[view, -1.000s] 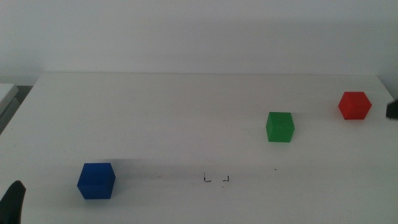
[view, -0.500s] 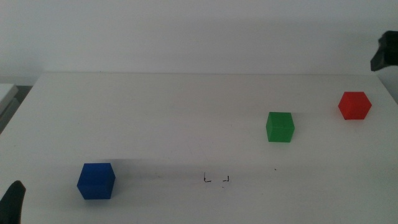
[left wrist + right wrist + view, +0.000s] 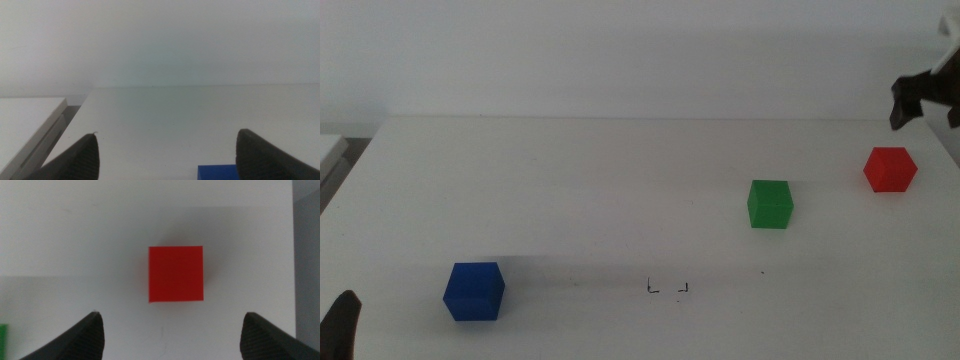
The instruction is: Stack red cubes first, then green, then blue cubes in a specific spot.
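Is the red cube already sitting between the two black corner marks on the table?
No, the red cube sits far over on the table's right side, below the open right gripper, while the corner marks frame bare table.

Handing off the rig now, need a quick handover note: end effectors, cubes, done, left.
Right end effector: open, empty, in the air above the red cube at the table's far right.
Left end effector: open, empty, waiting at the near left by the blue cube.
Green cube: right of centre, alone on the table.
Spot, the corner marks at near centre: bare.
Done: nothing stacked.
Left: red onto the spot, then green, then blue on top.
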Motion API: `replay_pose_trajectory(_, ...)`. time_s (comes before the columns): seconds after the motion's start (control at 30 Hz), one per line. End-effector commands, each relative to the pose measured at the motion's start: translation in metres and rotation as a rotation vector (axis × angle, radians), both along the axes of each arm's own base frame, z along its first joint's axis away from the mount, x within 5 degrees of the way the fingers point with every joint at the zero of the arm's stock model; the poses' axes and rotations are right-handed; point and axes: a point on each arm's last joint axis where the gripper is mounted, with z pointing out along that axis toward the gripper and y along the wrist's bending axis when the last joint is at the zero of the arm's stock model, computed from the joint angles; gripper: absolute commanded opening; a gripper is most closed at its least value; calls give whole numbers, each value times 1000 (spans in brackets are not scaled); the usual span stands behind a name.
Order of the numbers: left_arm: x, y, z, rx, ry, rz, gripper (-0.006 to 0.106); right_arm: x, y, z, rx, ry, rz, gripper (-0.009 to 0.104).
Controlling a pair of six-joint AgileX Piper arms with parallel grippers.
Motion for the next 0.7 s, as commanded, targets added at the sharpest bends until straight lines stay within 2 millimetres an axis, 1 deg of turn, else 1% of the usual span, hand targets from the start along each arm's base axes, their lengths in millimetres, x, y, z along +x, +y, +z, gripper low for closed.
replay_pose_trajectory(0.0, 0, 0, 1, -1, -15, 1, 93, 8, -7, -12, -30, 6, 4, 93)
replay_pose_trajectory(0.1, 0, 0, 1, -1, -15, 1, 93, 15, -8, -31, -28, 30, 5, 93)
replay_pose_trajectory(0.2, 0, 0, 1, -1, -15, 1, 93, 22, -8, -44, -25, 21, 13, 93)
replay_pose_trajectory(0.4, 0, 0, 1, -1, -15, 1, 93, 31, -10, -60, -26, -8, 10, 93)
replay_pose_trajectory(0.67, 0, 0, 1, -1, -15, 1, 93, 34, -14, -79, -22, 29, -1, 93)
